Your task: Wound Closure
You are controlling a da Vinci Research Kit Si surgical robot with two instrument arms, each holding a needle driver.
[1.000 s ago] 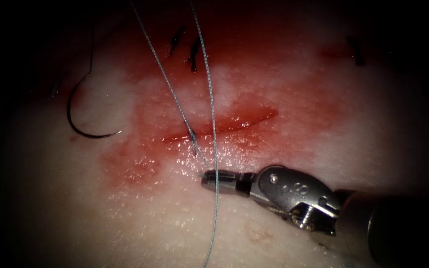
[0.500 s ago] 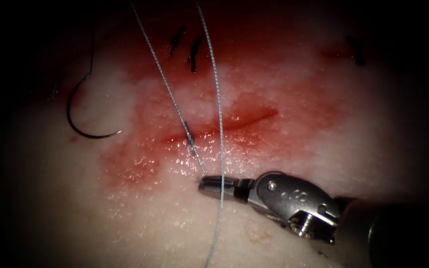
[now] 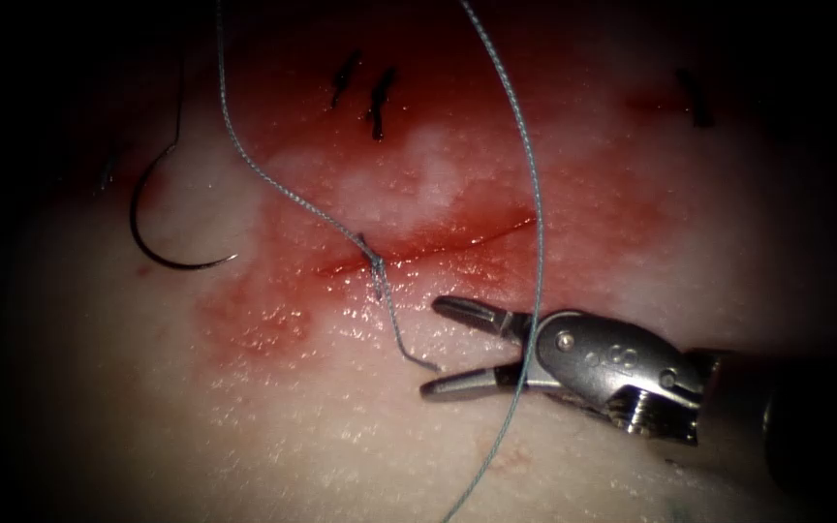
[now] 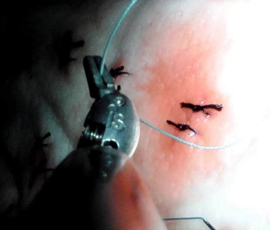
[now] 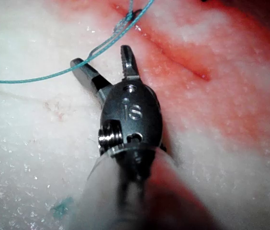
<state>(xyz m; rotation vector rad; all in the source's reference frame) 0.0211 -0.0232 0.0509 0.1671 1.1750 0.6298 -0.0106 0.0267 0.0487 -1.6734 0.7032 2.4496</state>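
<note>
The cut [image 3: 457, 235] runs across the red-stained tissue [image 3: 244, 416]. On it sits a knot [image 3: 377, 266] in the blue-grey thread [image 3: 283, 189]. My right tool [image 3: 429, 347] lies just in front of the cut with its jaws wide apart and nothing between them. The short thread end [image 3: 407, 351] lies loose beside its lower jaw, and a long strand [image 3: 536, 232] crosses over the tool. In the right wrist view the right tool [image 5: 100, 56] is open, near the knot [image 5: 128, 18]. My left tool [image 4: 94, 72] is shut on the thread [image 4: 111, 38]. The curved needle [image 3: 162, 254] lies free on the tissue, left of the cut.
Dark older stitches [image 3: 377, 102] lie behind the cut, with another [image 3: 697, 107] at the far right. In the left wrist view two dark stitches [image 4: 199, 106] lie beside a slack thread strand [image 4: 192, 143]. Red fluid [image 3: 254, 324] wets the tissue around the cut.
My right tool's jaws have opened and let go of the short thread end, and the tool drew back to the right. Both long strands, taut before, now hang slack and have swung apart.
</note>
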